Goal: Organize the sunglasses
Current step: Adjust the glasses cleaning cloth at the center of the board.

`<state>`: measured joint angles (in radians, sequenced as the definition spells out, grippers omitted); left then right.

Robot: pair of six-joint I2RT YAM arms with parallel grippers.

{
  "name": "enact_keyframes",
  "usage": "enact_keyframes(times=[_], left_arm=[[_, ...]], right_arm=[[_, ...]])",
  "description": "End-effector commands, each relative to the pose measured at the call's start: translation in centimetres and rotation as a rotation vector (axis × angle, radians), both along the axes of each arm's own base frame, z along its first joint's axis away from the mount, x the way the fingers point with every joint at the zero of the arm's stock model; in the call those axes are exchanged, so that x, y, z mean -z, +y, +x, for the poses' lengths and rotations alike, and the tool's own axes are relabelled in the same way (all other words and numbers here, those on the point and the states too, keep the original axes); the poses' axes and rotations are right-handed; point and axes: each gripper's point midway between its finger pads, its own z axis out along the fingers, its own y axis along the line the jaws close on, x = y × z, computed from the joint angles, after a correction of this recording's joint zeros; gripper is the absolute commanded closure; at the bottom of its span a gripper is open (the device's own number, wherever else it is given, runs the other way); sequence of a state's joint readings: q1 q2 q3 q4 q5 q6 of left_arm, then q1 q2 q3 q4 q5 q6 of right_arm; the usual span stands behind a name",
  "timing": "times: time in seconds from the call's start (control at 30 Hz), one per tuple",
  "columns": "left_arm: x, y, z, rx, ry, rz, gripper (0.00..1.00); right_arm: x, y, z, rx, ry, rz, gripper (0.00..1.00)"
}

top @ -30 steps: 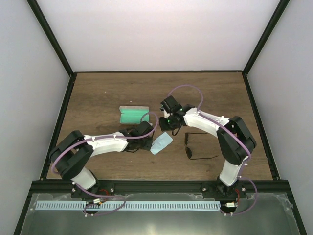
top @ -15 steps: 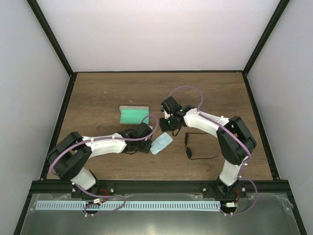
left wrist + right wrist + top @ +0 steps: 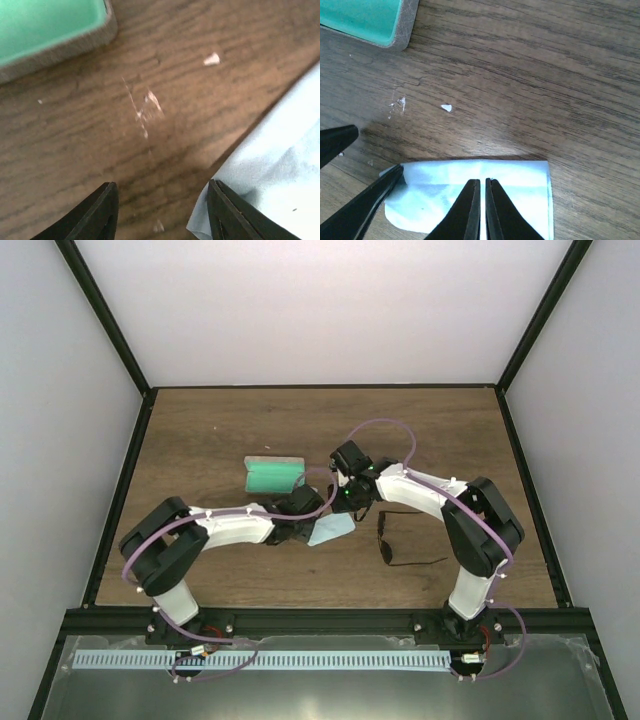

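Case [image 3: 273, 474], grey with a green inside, lies open at the left of the table [image 3: 200, 430]. Just in front of it the left gripper [image 3: 160, 214] hangs low with its jaws about half open, one finger [image 3: 227, 212] at the near corner of the light blue cloth [image 3: 328, 531]. The right gripper [image 3: 480, 202] sits over the cloth's middle with its jaws all but closed; whether it nips the fabric I cannot tell. Farther right, well apart from both, the sunglasses [image 3: 384, 540] rest on the wood with temple arms unfolded. The step in hand looks to be dealing with the cloth, before the glasses are touched. The left jaws would need to close on that corner without dragging the fabric. Against a second ago, both grippers have hardly shifted; the sunglasses have not moved.
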<state>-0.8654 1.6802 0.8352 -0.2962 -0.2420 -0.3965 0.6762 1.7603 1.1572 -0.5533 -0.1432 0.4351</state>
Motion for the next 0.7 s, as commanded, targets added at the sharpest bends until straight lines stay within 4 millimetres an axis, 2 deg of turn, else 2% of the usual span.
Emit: enact_keyframes(times=[0.0,0.13,0.3,0.43,0.53,0.67], left_arm=[[3.3,4.6,-0.7,-0.051,0.057,0.266,0.48],[3.0,4.3,0.6,-0.065,0.036,0.293,0.45],[1.6,3.8,2.0,-0.082,0.019,0.237,0.41],[-0.7,2.3,2.3,-0.066,-0.002,0.128,0.37],[-2.9,1.6,2.2,-0.079,-0.026,0.035,0.27],[-5.2,1.2,1.8,-0.093,-0.061,-0.067,0.15]], right_arm=[[-0.9,-0.3,0.4,0.018,-0.023,-0.003,0.95],[-1.1,-0.1,0.7,0.017,-0.025,-0.001,0.95],[-1.4,-0.4,1.1,0.025,-0.035,-0.015,0.94],[-1.6,-1.2,1.0,0.043,-0.046,-0.038,0.85],[-1.3,-1.7,0.7,0.049,-0.043,-0.054,0.73],[-0.4,-2.1,0.2,0.051,-0.021,-0.068,0.68]])
